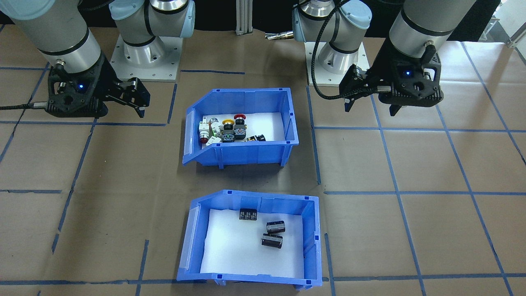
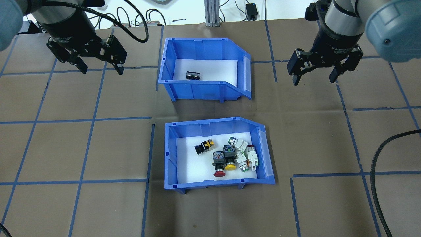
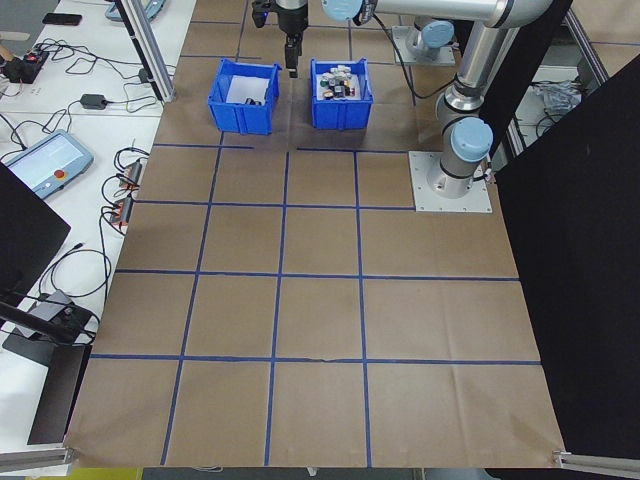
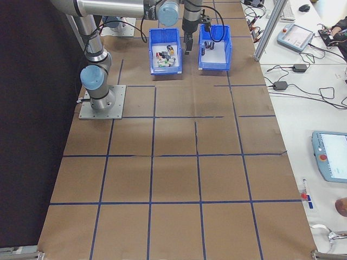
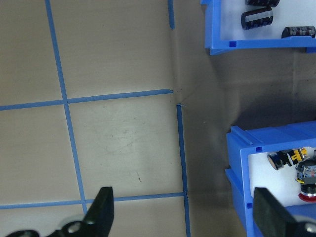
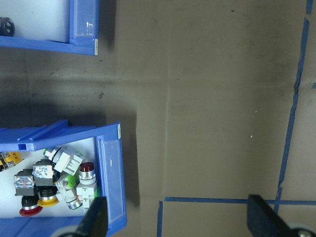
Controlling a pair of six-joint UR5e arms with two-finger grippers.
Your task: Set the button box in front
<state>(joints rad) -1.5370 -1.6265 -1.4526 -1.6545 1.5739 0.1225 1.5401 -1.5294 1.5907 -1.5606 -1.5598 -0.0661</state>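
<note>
The button box (image 2: 171, 154) is a blue bin with a white liner holding red, yellow, white and black push-buttons (image 2: 230, 158). In the overhead view it sits on the near side of the table, closer to the robot base. It also appears in the front-facing view (image 1: 246, 150), the left wrist view (image 5: 238, 173) and the right wrist view (image 6: 111, 177). My left gripper (image 2: 102, 70) hovers open and empty at the far left, away from both bins. My right gripper (image 2: 313, 80) hovers open and empty at the far right.
A matching blue bin (image 2: 204, 90) with black cylindrical parts (image 1: 273, 234) stands beyond the button box, a short gap between them. Brown paper with a blue tape grid (image 2: 92, 118) covers the table. A black cable (image 2: 375, 158) loops at the right.
</note>
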